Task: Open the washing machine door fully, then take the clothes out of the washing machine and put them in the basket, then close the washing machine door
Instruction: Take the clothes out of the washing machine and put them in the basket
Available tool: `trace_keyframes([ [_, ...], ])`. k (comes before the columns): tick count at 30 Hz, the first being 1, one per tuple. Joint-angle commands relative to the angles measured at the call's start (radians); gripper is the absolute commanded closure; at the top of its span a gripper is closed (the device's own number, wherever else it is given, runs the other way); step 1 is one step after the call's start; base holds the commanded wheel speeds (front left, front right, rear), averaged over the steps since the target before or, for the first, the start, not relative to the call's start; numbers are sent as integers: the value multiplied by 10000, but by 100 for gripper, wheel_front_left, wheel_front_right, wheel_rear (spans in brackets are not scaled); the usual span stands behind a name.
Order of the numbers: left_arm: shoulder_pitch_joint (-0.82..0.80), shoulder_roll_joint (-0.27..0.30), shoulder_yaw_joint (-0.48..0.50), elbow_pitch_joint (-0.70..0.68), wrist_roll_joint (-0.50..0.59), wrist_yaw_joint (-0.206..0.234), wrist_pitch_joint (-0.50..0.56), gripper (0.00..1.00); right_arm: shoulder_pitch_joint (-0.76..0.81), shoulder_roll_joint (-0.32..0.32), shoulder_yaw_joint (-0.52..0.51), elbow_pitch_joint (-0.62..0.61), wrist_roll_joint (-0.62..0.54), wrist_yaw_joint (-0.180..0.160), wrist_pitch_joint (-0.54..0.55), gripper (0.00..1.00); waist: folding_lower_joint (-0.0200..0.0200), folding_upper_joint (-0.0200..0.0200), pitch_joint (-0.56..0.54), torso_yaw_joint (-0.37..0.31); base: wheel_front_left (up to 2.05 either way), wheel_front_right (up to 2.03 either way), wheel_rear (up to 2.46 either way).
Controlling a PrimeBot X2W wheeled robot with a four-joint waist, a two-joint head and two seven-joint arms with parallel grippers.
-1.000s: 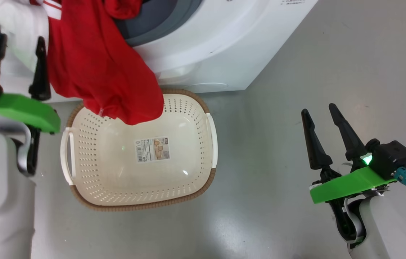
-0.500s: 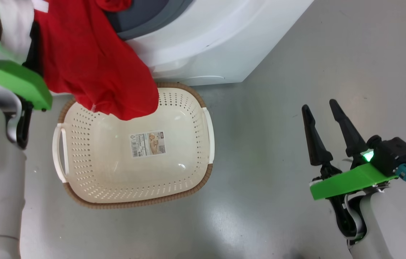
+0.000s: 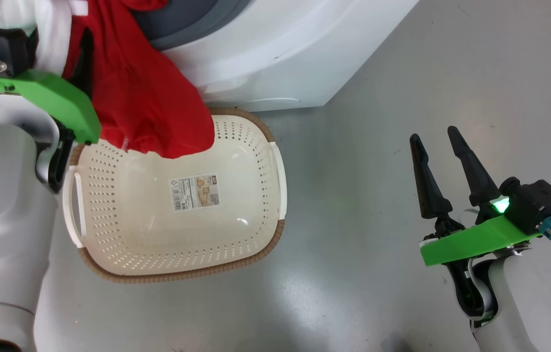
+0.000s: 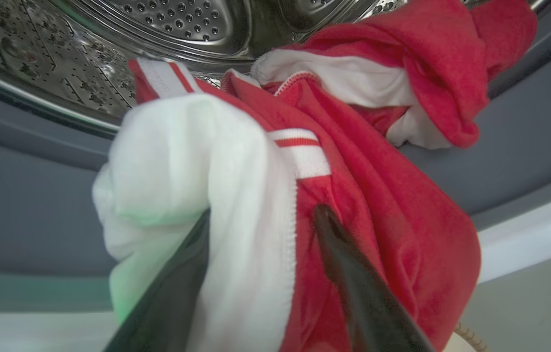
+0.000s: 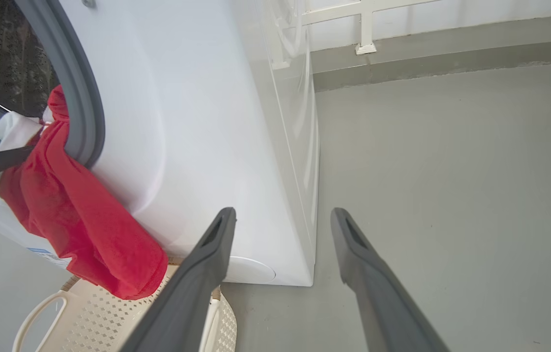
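Because the bright red-and-white fabric clothes hang from the white washing machine over the cream perforated plastic basket, the left hand straddles them wide open; the right hand idles, spread, empty.

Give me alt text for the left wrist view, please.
The left gripper, open, has its dark fingers either side of red and white clothes hanging from the steel drum over the grey rubber ring.

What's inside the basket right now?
In the basket, a paper sticker lies on the bare bottom. The clothes hang from the washing machine over its far corner, covering that part; whether their hem touches the inside cannot be told.
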Motion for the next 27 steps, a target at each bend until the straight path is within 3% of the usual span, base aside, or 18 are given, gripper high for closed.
trace_keyframes([
  [1,-162,475,-115,-24,-187,-56,-57,48,-24,22,262,-251,152,50,-65,0,0,0,21,-25,0,0,0],
  [3,-229,522,-349,105,-362,-56,-96,75,-33,22,268,-253,168,50,-65,0,0,0,28,-42,0,0,0],
  [4,-258,549,-459,172,-448,-56,-117,100,-36,22,269,-253,177,50,-65,0,0,0,30,-49,0,0,0],
  [15,-126,571,-1508,361,-1314,-57,-795,100,30,22,216,-234,148,50,-65,0,0,0,-120,36,0,0,0],
  [27,1462,598,-2274,-539,-1951,-57,-1215,100,219,22,186,-178,64,50,-65,0,0,0,-448,284,0,0,0],
])
